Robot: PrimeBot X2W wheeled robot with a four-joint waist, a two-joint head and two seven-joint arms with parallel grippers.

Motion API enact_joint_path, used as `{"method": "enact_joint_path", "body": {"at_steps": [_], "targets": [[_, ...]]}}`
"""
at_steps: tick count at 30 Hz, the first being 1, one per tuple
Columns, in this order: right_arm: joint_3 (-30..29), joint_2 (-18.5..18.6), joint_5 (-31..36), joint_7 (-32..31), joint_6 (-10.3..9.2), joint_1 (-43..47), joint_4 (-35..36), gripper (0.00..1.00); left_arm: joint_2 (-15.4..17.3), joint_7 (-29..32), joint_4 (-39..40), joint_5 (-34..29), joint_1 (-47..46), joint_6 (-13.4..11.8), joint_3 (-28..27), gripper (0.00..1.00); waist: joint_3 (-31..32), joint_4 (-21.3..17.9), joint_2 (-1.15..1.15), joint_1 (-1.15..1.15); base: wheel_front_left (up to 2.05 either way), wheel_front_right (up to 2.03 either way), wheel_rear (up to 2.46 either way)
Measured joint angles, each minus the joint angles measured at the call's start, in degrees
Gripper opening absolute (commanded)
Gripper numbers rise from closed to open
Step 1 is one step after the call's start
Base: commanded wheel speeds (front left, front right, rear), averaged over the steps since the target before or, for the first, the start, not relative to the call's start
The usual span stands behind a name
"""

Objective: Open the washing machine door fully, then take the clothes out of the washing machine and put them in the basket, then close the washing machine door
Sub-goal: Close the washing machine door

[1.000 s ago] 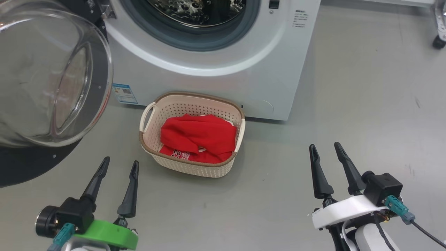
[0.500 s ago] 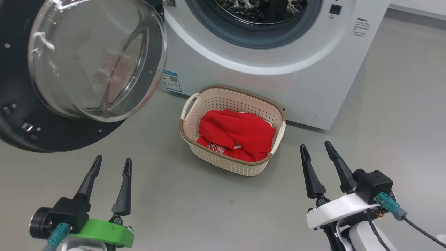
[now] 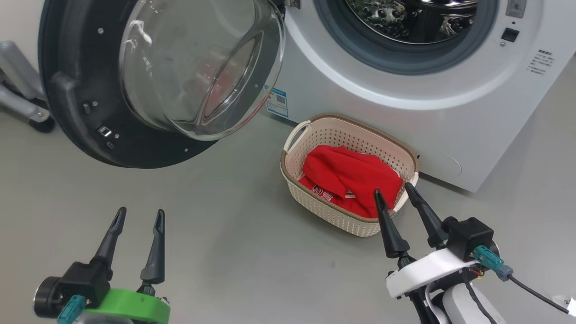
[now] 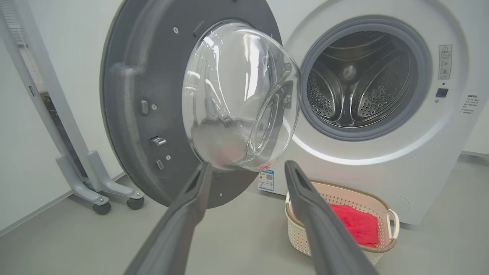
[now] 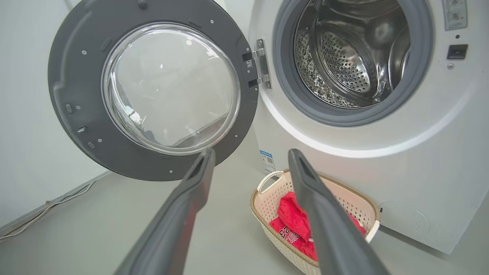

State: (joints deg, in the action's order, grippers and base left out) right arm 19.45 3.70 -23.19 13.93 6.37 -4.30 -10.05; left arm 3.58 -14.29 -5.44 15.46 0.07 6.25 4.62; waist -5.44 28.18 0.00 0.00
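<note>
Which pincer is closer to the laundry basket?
Right. The right pincer hangs beside the basket; the left pincer is far off to its left, above the floor.

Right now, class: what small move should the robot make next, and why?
Probably reach the left gripper toward the black rim of the washing machine door to begin swinging it shut. The clothes lie in the basket, the drum looks empty, the door stands wide open on the robot's left, and that gripper is open and empty.
</note>
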Motion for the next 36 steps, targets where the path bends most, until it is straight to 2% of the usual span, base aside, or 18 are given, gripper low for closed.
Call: {"method": "enact_joint_path", "body": {"at_steps": [9,36], "targets": [[1.6,0.0,0.0,-0.2,0.11,-1.3,-0.9,1.00,-0.1,0.0,0.8,0.0,1.2,-0.2,-1.0,1.00,0.4,2.6,0.00,0.00,0.00,0.00,0.00],[1.7,0.0,-0.5,-0.5,0.13,-2.2,-2.1,1.00,-0.3,0.0,1.9,-0.9,1.7,-0.2,-1.2,1.00,0.4,2.7,0.00,0.00,0.00,0.00,0.00]]}}
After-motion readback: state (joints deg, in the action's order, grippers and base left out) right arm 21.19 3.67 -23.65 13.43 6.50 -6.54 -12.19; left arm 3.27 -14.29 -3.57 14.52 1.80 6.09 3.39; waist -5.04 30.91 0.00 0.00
